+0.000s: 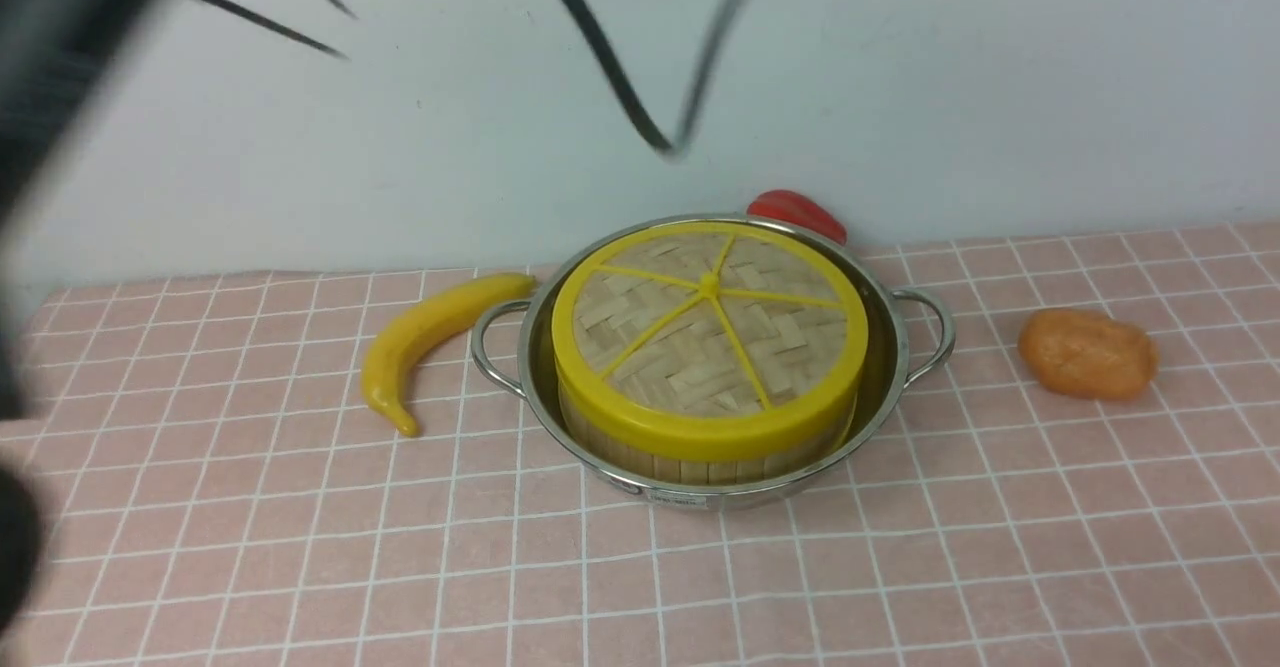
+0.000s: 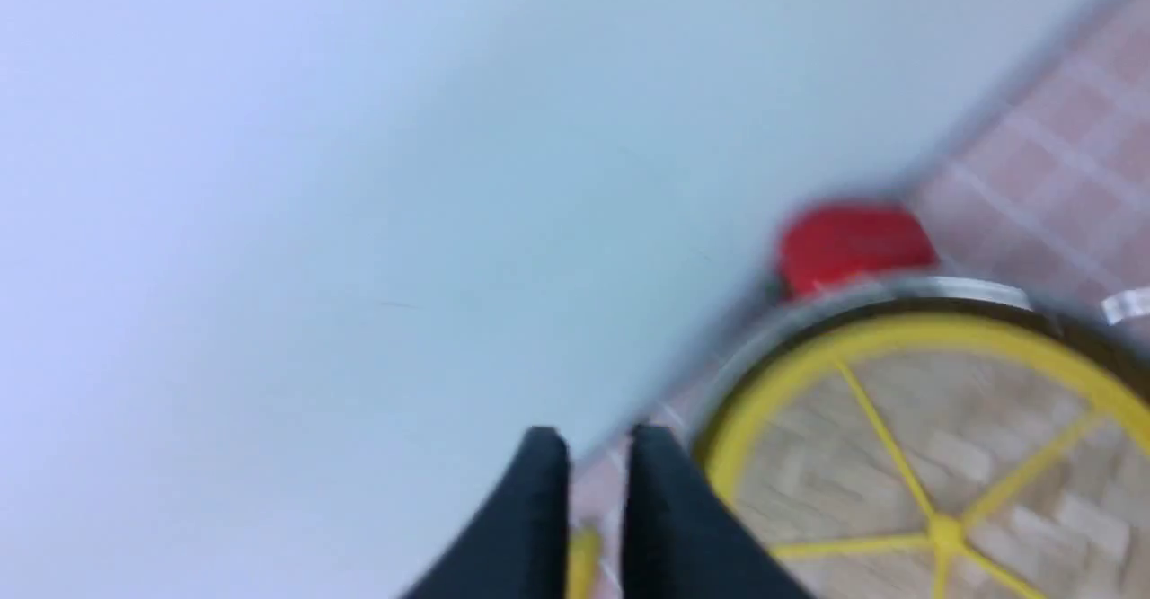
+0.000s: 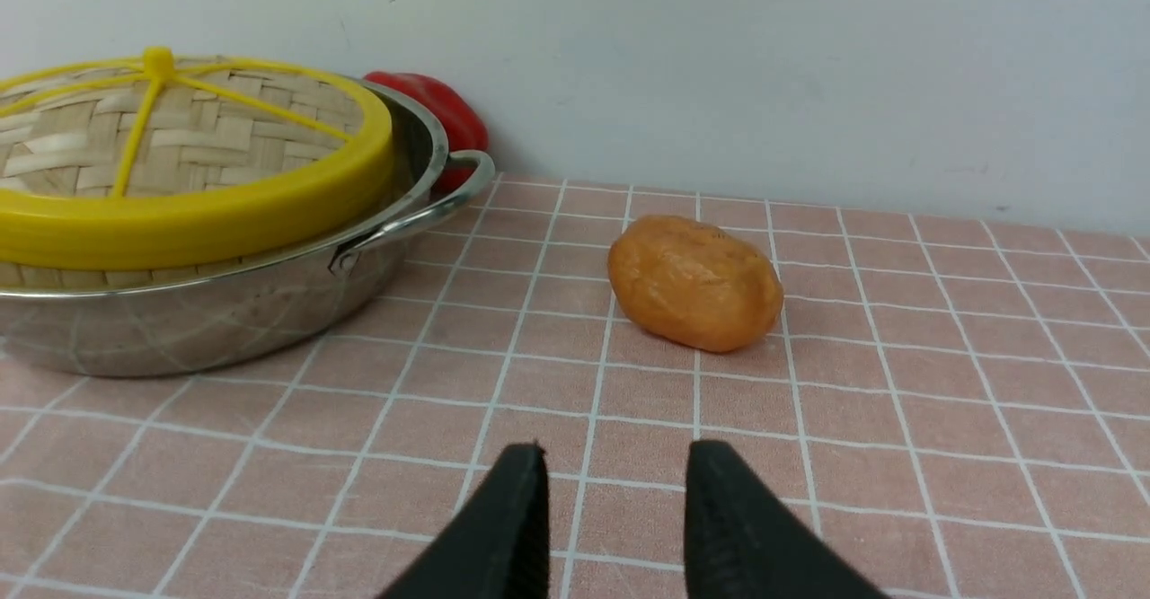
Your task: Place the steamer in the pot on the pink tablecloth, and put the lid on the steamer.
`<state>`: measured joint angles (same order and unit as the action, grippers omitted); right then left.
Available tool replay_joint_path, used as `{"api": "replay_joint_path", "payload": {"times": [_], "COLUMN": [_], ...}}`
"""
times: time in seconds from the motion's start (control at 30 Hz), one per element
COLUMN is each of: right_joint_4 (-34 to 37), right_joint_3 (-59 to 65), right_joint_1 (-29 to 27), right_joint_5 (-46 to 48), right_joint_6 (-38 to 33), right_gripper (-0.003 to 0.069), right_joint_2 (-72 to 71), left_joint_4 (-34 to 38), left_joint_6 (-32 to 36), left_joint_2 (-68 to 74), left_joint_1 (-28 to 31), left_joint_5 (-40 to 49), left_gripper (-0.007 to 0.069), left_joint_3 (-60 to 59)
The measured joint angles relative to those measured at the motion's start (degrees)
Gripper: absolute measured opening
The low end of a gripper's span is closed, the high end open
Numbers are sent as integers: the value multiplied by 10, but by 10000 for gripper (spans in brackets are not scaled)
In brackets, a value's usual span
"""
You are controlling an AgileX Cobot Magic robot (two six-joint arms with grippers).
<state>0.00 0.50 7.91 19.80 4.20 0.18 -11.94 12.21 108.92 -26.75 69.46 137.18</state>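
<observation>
You have the round bamboo-slat steamer [image 1: 700,462] with yellow rims sitting inside the wide shiny steel pot [image 1: 880,387] on the pink white-gridded tablecloth [image 1: 300,547], and the flat woven lid [image 1: 705,322] with yellow spokes rests on top of it. Your left tool [image 2: 597,455] is blurred, its fingers nearly together and holding nothing, high above the table. Your right tool [image 3: 615,469] hangs spread and empty above the cloth, near the orange lumpy toy [image 3: 694,281].
</observation>
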Motion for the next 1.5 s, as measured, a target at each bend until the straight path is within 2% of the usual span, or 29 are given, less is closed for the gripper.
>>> {"api": "replay_joint_path", "payload": {"times": [0.1, 0.2, 0.57, 0.67, 0.8, 0.83, 0.87, 0.97, 1.17, 1.33, 1.5], "right_joint_4": [0, 0, 0, 0, 0, 0, 0, 0, 0, 0, 0], "right_joint_3": [0, 0, 0, 0, 0, 0, 0, 0, 0, 0, 0], "right_joint_1": [0, 0, 0, 0, 0, 0, 0, 0, 0, 0, 0], "right_joint_5": [0, 0, 0, 0, 0, 0, 0, 0, 0, 0, 0], "right_joint_6": [0, 0, 0, 0, 0, 0, 0, 0, 0, 0, 0], "right_gripper": [240, 240, 240, 240, 240, 240, 240, 240, 240, 240, 240], "right_joint_2": [0, 0, 0, 0, 0, 0, 0, 0, 0, 0, 0], "left_joint_4": [-16, -33, -70, -71, -63, -61, -43, 3, 109, 111, 65], "left_joint_6": [-64, -106, -122, -130, -126, -125, -122, -122, -122, -122, -122], "left_joint_2": [-76, -138, -237, -248, -320, -325, -374, -456, -624, -731, -861], "left_joint_1": [21, 32, 32, 32, 33, 34, 48, 93, 267, 347, 361], "left_joint_5": [0, 1, 2, 1, -13, -13, -69, -173, -420, -501, -528], "left_gripper": [-16, -23, -7, 11, 33, 34, 46, 64, 101, 123, 143], "left_joint_3": [4, 5, 5, -32, -238, -238, -382, -557, -944, -1156, -1278]}}
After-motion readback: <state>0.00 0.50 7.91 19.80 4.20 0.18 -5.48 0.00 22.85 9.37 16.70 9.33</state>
